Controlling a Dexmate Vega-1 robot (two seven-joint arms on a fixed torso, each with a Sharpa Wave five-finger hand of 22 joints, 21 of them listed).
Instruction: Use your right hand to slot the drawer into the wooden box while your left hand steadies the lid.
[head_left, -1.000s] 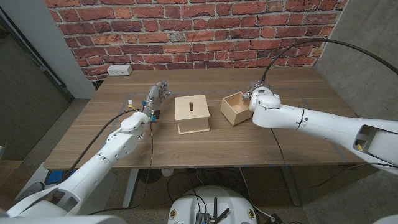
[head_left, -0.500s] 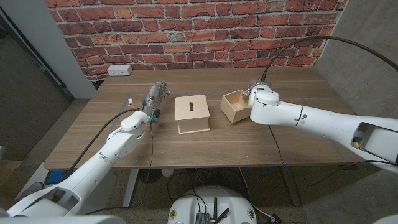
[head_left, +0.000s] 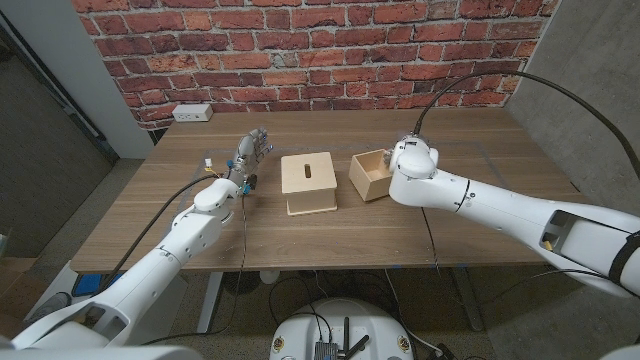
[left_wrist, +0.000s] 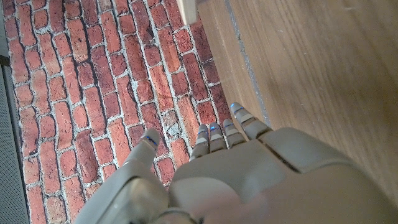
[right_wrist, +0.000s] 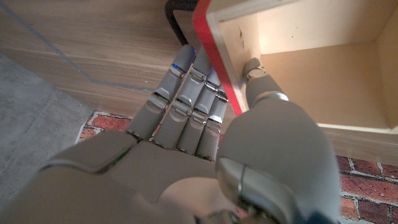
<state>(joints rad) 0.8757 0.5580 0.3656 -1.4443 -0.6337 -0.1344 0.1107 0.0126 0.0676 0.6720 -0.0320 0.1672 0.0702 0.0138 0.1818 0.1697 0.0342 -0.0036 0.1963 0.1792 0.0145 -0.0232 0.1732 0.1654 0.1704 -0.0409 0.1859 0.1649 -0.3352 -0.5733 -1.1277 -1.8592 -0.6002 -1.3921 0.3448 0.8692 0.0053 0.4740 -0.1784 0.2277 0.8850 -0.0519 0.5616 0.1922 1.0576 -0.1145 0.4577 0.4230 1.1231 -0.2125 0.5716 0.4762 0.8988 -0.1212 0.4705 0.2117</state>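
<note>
On the left, the left robot hand (head_left: 250, 155) hovers with fingers spread, holding nothing, well apart from the wooden box (head_left: 309, 183) whose lid (head_left: 307, 171) it should steady. Across the surface (head_left: 200, 240), the right robot hand (head_left: 404, 158) pinches the red-edged wall of the drawer (head_left: 372, 174), thumb inside, fingers outside; the drawer sits just beside the box. With the lid unsteadied, I'd expect a push to shove the whole box sideways.

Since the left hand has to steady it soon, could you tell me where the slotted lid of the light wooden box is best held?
Press the left hand down on the flat top of the slotted lid, coming from its left. The open wooden drawer approaches on the right, so that side should stay free.
</note>
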